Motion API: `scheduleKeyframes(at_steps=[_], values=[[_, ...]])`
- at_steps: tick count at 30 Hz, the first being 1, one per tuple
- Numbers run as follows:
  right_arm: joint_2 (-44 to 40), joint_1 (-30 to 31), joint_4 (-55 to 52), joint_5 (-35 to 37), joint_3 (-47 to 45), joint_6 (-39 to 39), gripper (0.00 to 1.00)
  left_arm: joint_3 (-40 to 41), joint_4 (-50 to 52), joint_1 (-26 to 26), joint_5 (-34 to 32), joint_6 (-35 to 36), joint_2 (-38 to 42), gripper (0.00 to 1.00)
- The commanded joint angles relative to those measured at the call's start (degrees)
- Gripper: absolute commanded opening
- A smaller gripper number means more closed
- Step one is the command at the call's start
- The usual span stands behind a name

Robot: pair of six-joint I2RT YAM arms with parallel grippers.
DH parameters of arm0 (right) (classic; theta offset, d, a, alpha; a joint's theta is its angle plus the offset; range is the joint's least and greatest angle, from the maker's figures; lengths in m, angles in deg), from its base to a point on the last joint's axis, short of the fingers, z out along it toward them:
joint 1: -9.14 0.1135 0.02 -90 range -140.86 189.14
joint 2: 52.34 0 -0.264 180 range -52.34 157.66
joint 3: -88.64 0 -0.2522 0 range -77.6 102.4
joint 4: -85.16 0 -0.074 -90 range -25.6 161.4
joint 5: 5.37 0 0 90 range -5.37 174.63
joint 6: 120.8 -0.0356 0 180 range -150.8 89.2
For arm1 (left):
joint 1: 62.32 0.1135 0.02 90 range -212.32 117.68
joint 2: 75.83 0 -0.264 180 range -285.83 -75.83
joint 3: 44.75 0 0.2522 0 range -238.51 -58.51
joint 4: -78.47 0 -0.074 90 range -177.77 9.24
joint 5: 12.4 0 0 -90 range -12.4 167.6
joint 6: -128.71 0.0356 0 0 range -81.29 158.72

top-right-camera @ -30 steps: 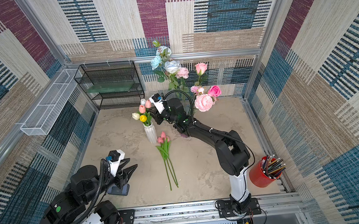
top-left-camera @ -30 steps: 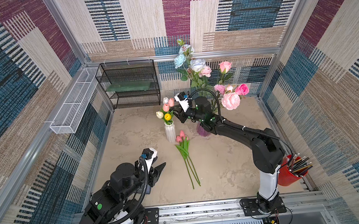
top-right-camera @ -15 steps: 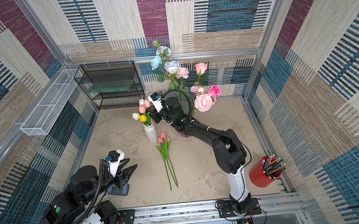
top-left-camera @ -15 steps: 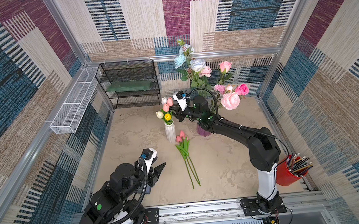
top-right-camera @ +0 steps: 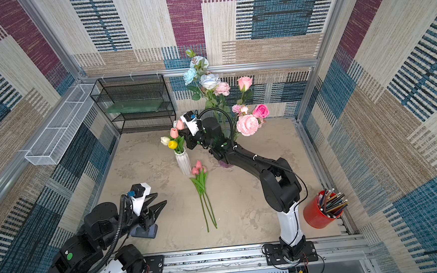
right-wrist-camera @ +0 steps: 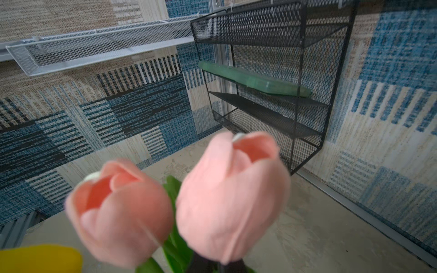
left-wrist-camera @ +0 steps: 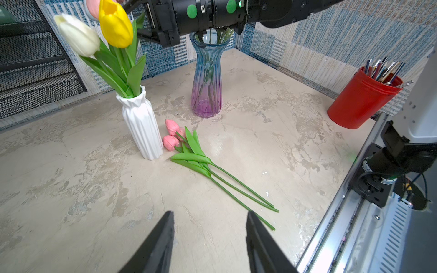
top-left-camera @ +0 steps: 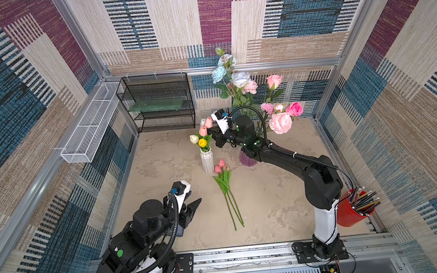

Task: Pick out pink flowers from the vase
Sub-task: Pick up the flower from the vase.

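The job looks past halfway: three pink tulips point(left-wrist-camera: 172, 137) lie on the surface point(left-wrist-camera: 71, 189), blooms just beside the foot of the white vase point(top-left-camera: 206, 161) and stems pointing away from it. Two more stand in that vase with two white tulips point(left-wrist-camera: 78, 35) and a yellow tulip point(left-wrist-camera: 115, 23). The right pincer point(top-left-camera: 211, 133) is above the vase's mouth, closed just under one pink tulip point(right-wrist-camera: 231, 196), apparently on its stem, with the other pink tulip point(right-wrist-camera: 120, 212) close alongside. Beyond the white vase, the glass vase point(left-wrist-camera: 208, 78) keeps all its big pink blooms, among them a peony point(top-left-camera: 280, 123), a deep pink rose point(top-left-camera: 295, 108) and a frilly carnation point(top-left-camera: 267, 107), but only the white vase's two pink tulips look left to pick. The left pincer point(left-wrist-camera: 210, 236) hangs half open and empty, well apart from the white vase on its near side. The pinch itself is cut off at the edge of the right wrist view, where both blooms are blurred. In both top views the right arm covers the glass vase's neck, so its stems cannot be counted.
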Motion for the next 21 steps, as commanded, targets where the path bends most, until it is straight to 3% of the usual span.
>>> scheduleKeyframes(at_steps=[1, 21], values=[[-0.9, 0.1, -1.0, 0.1, 1.7, 1.2, 0.06, 0.1, -0.9, 0.0, 0.6, 1.3, 0.3, 0.51], [-5.9, 0.9, -18.4, 2.8, 20.1, 8.4, 0.04, -1.0, -0.7, -0.1, 1.0, 1.7, 0.4, 0.51]])
